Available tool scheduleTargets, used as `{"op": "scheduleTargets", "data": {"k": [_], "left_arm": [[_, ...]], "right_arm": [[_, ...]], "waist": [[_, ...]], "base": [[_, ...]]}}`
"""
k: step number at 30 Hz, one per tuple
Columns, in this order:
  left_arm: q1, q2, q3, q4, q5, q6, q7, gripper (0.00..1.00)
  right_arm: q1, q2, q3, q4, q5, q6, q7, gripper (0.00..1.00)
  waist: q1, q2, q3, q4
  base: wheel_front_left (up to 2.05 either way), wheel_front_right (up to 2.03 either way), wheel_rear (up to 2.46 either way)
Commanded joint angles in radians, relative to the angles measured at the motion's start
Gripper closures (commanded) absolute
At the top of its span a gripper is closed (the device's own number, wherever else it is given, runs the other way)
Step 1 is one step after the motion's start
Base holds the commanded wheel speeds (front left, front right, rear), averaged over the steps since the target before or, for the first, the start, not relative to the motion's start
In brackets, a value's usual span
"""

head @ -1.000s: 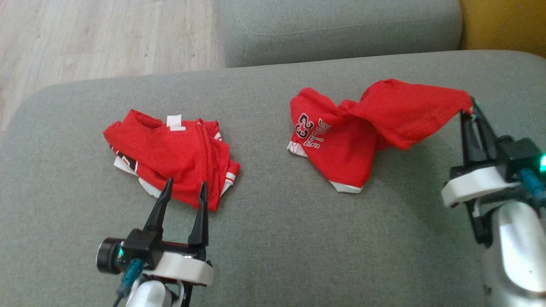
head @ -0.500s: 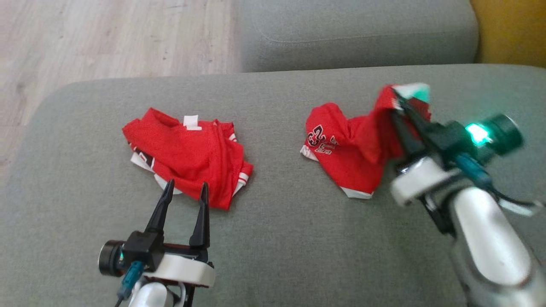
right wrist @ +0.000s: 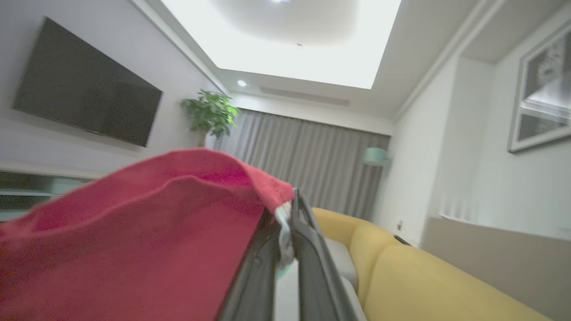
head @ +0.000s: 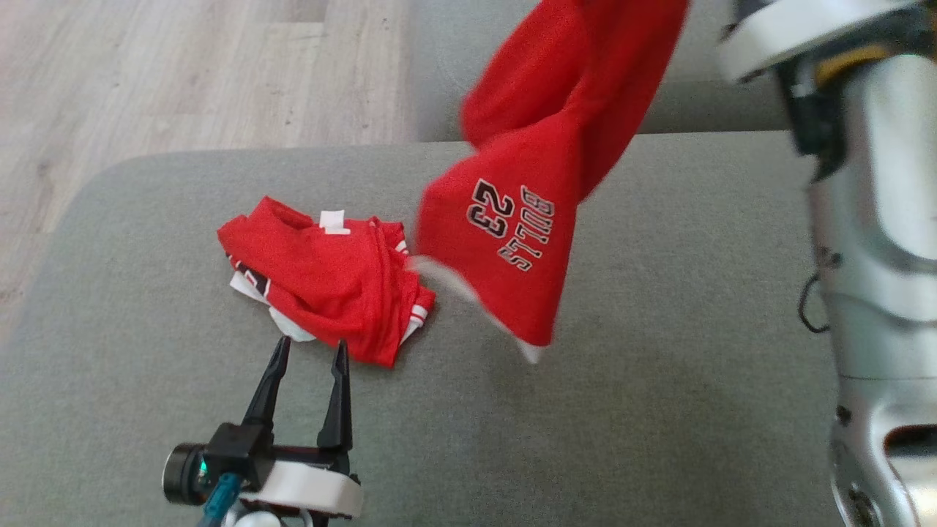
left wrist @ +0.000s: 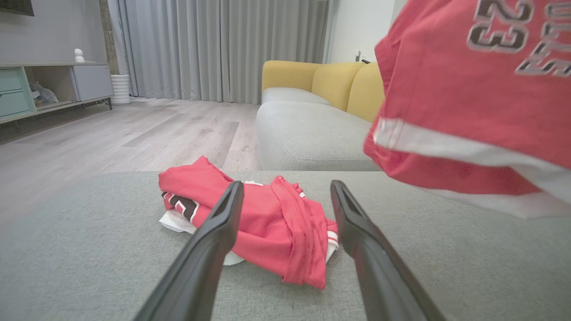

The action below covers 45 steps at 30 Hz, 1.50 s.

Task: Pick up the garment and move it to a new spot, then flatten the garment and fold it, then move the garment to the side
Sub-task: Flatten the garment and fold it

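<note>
Two left fingers point(head: 267, 388) stand spread and empty, low over the grey sofa point(head: 659, 424), their tips just short of a crumpled red pile point(head: 329, 274) lying on it. Beyond and to the right, the red garment point(head: 512, 241), marked BULLS 23, hangs clear of the sofa, its white hem near the pile. Its top edge is pinched between the right fingers point(right wrist: 312, 258), pressed together high up.
</note>
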Motion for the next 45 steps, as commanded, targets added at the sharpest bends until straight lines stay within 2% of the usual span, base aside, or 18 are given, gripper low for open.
{"op": "scheduleTargets", "data": {"k": [1,6,13,20,33,34,35,36,45], "left_arm": [[-0.037,-0.003,0.033,-0.040,0.008,0.001,-0.010,0.00],[-0.047,-0.004,0.028,-0.048,0.014,-0.005,-0.010,0.00],[-0.091,-0.004,0.030,-0.051,0.032,-0.023,-0.010,0.00],[-0.145,-0.004,0.011,-0.044,0.038,-0.041,-0.010,0.00],[-0.194,-0.004,-0.025,-0.033,0.008,-0.037,-0.010,0.00],[-0.195,-0.004,-0.027,-0.033,0.005,-0.036,-0.010,0.00],[-0.197,-0.004,-0.029,-0.033,0.002,-0.034,-0.010,0.00],[-0.197,-0.004,-0.032,-0.033,0.000,-0.033,-0.010,0.00],[-0.198,-0.004,-0.032,-0.030,-0.003,-0.022,-0.010,0.00]], "right_arm": [[0.021,0.016,-0.041,-0.001,-0.025,-0.001,0.003,1.00],[0.175,-0.026,-0.214,0.067,-0.098,-0.001,0.025,1.00],[0.221,-0.108,-0.319,0.211,-0.125,-0.001,-0.013,1.00],[0.097,-0.177,-0.313,0.360,-0.155,-0.001,-0.101,1.00],[-0.152,-0.288,-0.301,0.486,-0.263,-0.001,-0.185,1.00],[-0.160,-0.297,-0.299,0.497,-0.280,-0.001,-0.184,0.83],[-0.163,-0.305,-0.289,0.512,-0.300,-0.001,-0.181,0.15],[-0.165,-0.308,-0.282,0.531,-0.314,-0.001,-0.173,0.00],[-0.149,-0.293,-0.319,0.641,-0.370,-0.001,-0.123,0.00]], "waist": [[0.0000,-0.0001,0.006,-0.011],[0.0000,-0.0001,0.042,-0.039],[0.0000,-0.0001,0.121,-0.067],[0.0000,-0.0001,0.189,-0.052],[0.0000,-0.0001,0.266,0.069],[0.0000,-0.0001,0.270,0.075],[0.0000,-0.0001,0.273,0.080],[0.0000,-0.0001,0.275,0.083],[0.0000,-0.0001,0.259,0.044]], "base": [[0.00,0.00,0.00],[0.00,0.00,0.00],[0.00,0.00,0.00],[0.00,0.00,0.00],[0.00,0.00,0.00],[0.00,0.00,0.00],[0.00,0.00,0.00],[0.00,0.00,0.00],[0.00,0.00,0.00]]}}
